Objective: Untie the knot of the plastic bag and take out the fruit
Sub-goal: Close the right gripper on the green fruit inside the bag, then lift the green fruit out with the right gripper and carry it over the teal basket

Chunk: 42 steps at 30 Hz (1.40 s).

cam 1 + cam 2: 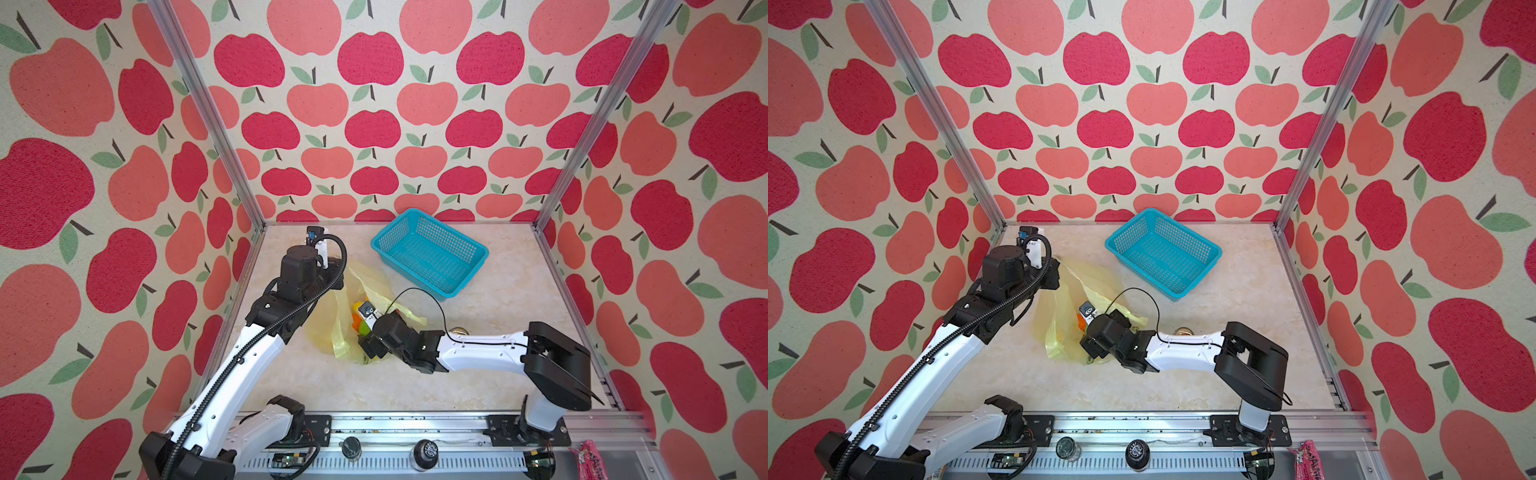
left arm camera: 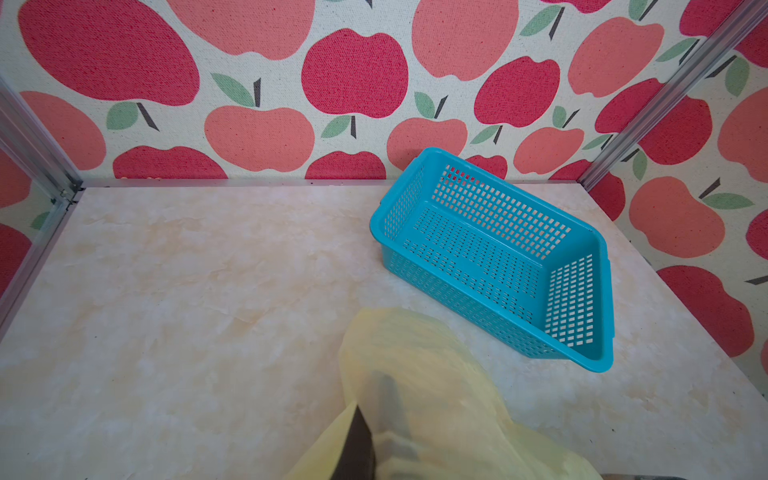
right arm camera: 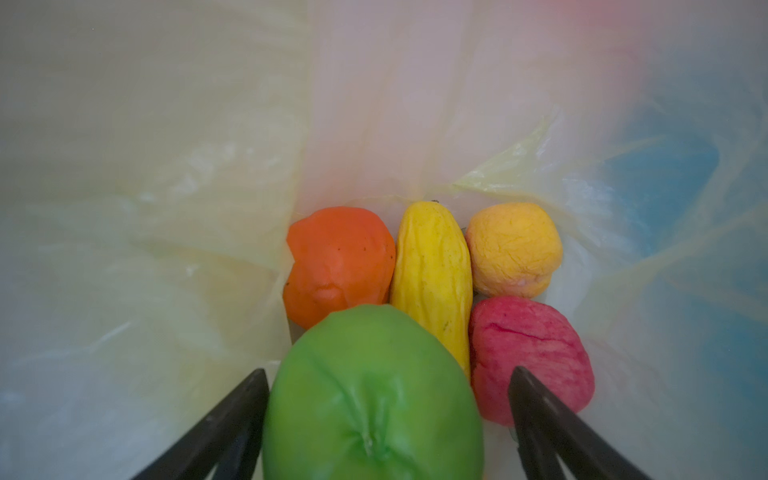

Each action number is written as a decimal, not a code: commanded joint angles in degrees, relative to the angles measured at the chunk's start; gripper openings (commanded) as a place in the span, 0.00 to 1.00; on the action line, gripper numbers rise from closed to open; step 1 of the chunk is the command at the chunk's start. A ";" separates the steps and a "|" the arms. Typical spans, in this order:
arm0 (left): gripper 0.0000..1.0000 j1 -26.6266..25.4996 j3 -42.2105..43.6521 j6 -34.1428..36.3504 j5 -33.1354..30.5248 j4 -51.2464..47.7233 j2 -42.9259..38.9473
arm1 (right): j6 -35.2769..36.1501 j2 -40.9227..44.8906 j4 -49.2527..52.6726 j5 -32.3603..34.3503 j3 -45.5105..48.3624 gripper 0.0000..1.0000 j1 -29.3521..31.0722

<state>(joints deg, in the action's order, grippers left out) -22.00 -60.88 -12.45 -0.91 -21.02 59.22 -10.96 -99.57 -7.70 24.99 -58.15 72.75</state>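
- left fingers (image 2: pixel 359 449) closed on plastic bag (image 1: pixel 332 332) film, holding mouth up; a slip would collapse it.
- right fingers (image 3: pixel 239 419) spread open inside bag astride green fruit (image 3: pixel 374 395), not gripping; closing may pinch film or shove red fruit (image 3: pixel 532 345).
- fruit packed touching in bag; exit only via mouth.
- basket (image 1: pixel 392 237) near; worktop (image 1: pixel 353 395) around open.

Pale-yellow plastic bag (image 1: pixel 328 338), apple-print walls (image 1: pixel 374 104)
Seen through the translucent bag: a green fruit (image 3: pixel 370 395), an orange fruit (image 3: pixel 338 262), a yellow fruit (image 3: pixel 432 274), a yellow-orange fruit (image 3: pixel 513 247) and a pink-red fruit (image 3: pixel 530 353). The mesh basket (image 1: pixel 392 239) is teal and the bench (image 1: pixel 498 299) mottled cream. The walls show red and salmon apples with green leaves on off-white.
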 commanded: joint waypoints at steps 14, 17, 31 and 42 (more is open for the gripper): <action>0.00 0.38 -0.09 0.41 0.54 0.69 0.21 | 5.75 5.32 -2.00 0.29 0.76 0.45 1.86; 0.00 0.38 0.23 0.44 0.49 1.26 0.76 | 9.38 12.39 -5.06 1.15 4.73 0.40 2.07; 0.00 0.38 0.20 0.49 -0.19 0.86 0.29 | 21.49 52.50 -10.40 -0.37 19.62 0.29 1.32; 0.00 0.29 0.15 0.41 0.00 0.57 0.46 | 6.50 56.19 3.60 6.81 17.93 0.23 -19.58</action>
<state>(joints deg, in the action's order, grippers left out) -21.93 -60.69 -12.45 -0.67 -20.80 60.36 2.85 -41.15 -11.60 29.58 -38.04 57.28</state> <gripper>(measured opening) 0.046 0.570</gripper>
